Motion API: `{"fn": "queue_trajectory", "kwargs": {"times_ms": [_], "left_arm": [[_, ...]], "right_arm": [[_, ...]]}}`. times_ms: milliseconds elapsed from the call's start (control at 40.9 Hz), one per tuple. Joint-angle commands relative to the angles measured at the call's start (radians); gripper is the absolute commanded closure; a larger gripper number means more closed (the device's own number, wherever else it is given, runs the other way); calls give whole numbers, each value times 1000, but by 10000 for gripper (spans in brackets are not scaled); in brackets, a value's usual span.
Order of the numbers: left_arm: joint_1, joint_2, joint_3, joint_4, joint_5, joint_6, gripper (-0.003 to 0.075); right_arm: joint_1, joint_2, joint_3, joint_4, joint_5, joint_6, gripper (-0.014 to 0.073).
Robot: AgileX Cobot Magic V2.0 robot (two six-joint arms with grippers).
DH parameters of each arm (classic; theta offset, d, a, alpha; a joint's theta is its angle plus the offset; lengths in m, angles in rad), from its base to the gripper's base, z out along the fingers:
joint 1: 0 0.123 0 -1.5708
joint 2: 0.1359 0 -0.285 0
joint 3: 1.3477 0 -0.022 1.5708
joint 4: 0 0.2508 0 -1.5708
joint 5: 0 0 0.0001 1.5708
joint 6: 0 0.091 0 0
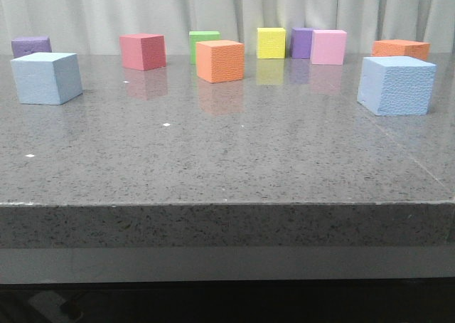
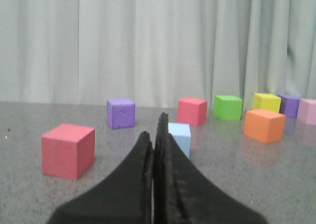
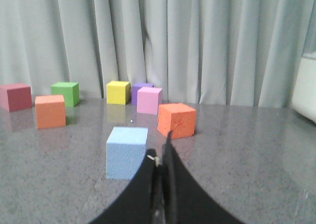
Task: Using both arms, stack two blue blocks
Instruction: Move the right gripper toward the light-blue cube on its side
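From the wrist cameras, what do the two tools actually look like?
Both look alike: the left tool and the right tool are black, with two broad, slightly glossy fingers that taper to narrow tips. The right one shows a small pale speck near its tip. No cables, markings or labels are visible.

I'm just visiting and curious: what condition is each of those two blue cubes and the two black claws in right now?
Left blue block: on the table, apart, unstacked, not gripped.
Right blue block: on the table, apart, unstacked, not gripped.
Left gripper: shut, holding nothing.
Right gripper: shut, holding nothing.
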Motion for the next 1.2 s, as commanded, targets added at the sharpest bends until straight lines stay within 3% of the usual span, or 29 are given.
{"fn": "queue_trajectory", "kwargs": {"times_ms": [0, 220, 391, 709, 1173], "left_arm": [[3, 13, -158, -7, 11, 0, 741], [3, 180, -503, -7, 283, 0, 741], [3, 316, -659, -7, 481, 0, 741], [3, 426, -630, -7, 486, 0, 741], [3, 444, -593, -7, 488, -2, 740]], "right_arm": [[-3, 5, -157, -6, 43, -2, 718], [-3, 190, -412, -12, 291, -2, 718], [-3, 363, -524, -12, 425, -2, 718], [-3, 521, -530, -11, 430, -2, 718], [-3, 536, -530, -11, 424, -2, 714]]}}
